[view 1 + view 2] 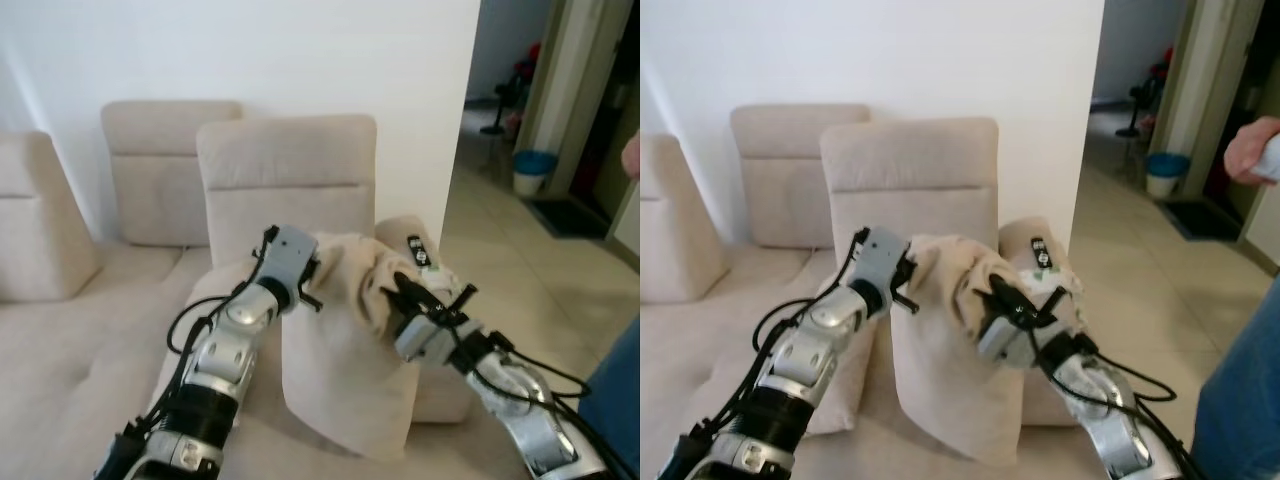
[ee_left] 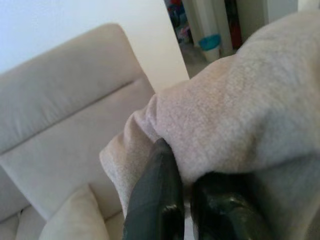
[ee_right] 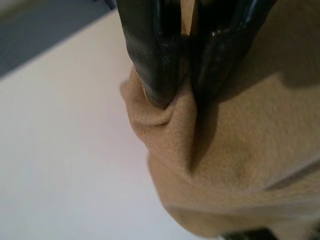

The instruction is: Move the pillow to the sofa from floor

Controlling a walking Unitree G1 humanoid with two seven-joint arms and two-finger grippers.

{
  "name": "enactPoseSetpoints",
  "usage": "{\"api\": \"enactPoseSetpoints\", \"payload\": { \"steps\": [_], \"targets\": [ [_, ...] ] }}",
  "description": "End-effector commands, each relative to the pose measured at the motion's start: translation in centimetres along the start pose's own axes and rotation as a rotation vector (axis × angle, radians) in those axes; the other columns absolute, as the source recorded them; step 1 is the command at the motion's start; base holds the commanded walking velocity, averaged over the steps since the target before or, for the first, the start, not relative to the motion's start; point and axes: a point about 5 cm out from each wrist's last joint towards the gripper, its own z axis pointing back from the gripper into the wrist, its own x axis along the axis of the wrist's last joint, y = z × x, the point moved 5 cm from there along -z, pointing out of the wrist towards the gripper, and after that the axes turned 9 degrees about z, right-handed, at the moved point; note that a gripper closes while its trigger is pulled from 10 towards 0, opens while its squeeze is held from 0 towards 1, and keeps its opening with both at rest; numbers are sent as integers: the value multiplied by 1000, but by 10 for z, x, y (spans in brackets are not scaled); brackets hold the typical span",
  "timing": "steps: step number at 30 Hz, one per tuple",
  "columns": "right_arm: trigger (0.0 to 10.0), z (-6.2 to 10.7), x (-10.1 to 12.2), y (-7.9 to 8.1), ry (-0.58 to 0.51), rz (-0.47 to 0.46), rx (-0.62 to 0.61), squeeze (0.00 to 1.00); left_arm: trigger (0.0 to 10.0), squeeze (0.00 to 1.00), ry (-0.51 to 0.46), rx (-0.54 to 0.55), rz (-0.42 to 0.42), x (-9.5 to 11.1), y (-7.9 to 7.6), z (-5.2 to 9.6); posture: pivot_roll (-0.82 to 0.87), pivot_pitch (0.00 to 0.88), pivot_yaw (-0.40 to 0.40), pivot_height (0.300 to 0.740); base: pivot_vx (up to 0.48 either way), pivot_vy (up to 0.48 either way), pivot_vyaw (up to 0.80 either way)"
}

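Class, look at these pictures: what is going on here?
The robot holds a beige pillow up in front of the beige sofa. Its left gripper and right gripper each pinch the pillow's top edge, so it hangs above the seat. A remote control lies on the sofa's armrest.

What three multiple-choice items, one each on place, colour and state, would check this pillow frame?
1. Where is the pillow?
A. flat on the floor
B. held up over the sofa seat
C. on the hallway tiles

2. What colour is the pillow?
A. beige
B. dark blue
C. red

3. How is the pillow gripped?
A. by neither gripper
B. by the left gripper alone
C. by both, the right gripper too

Key:
1 B, it hangs between the arms in front of the backrest.
2 A, its fabric matches the sofa's pale tan.
3 C, each wrist view shows black fingers pinching bunched fabric.
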Motion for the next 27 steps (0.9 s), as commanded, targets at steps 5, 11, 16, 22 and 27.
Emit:
{"api": "enactPoseSetpoints", "payload": {
  "steps": [5, 11, 16, 22, 27],
  "targets": [
    [10000, -13, -16, -1, 122, -191, -21, 0, 10000, 0, -97, 26, -43, 30, 3, -8, 42, 0, 56, 740, 0, 0, 0],
    [10000, -11, -47, -11, 268, -307, -79, 0, 10000, 0, -72, 81, -121, 39, 12, -16, 37, 0, 62, 740, 0, 0, 0],
    [10000, -8, -61, -15, 332, -347, -109, 0, 10000, 0, -44, 79, -149, 37, 10, -20, 32, 0, 65, 740, 0, 0, 0],
    [10000, 5, -89, -13, 503, -481, -152, 0, 10000, 0, 71, -39, -219, 15, -15, -28, 23, 0, 72, 740, 0, 0, 0],
    [10000, 7, -90, -12, 521, -504, -146, 0, 10000, 0, 113, -103, -263, 9, -27, -30, 18, 0, 76, 740, 0, 0, 0]
  ]
}}
